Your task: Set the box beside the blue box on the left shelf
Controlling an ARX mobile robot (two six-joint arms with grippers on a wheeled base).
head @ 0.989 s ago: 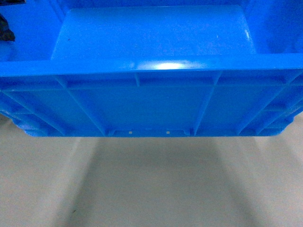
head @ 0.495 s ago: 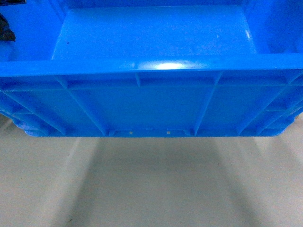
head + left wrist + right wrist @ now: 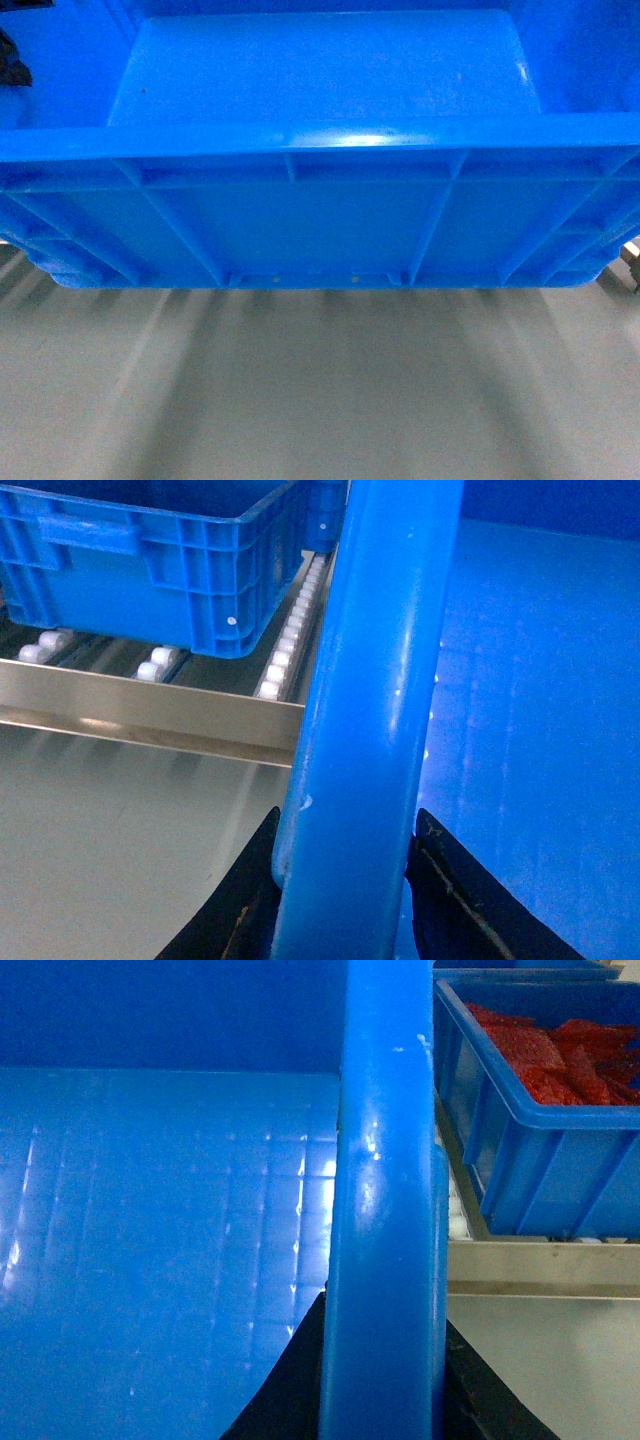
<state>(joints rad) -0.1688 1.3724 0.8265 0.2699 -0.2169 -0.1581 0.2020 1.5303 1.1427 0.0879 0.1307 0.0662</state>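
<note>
The box [image 3: 320,140] is carried between both arms and fills the upper half of the head view, its near ribbed wall toward the camera and its floor bare. It hangs clear of the floor [image 3: 320,390].

Change since the earlier frames: the box holds the same place in the head view, but the floor below has gone from pale beige to darker grey with streaked shadows, and a small piece of metal now shows at the right edge under the box corner. Judgement: the base is travelling with the load, and the rack is close.

Left gripper [image 3: 345,855]: jaws pinching the left rim of the box, one dark finger on each side. Right gripper [image 3: 375,1360]: jaws pinching the right rim likewise.

Left wrist view: the shelf [image 3: 150,715] lies beyond and left of the held rim, its front rail near and white rollers behind. A blue crate [image 3: 160,560] already sits on the rollers, and a bare roller track lies between it and the held rim. Right wrist view: a second crate [image 3: 540,1110] holding red items stands just right of the held rim, on a rail.

Judgement: placement not yet done; the box remains off the rollers.
</note>
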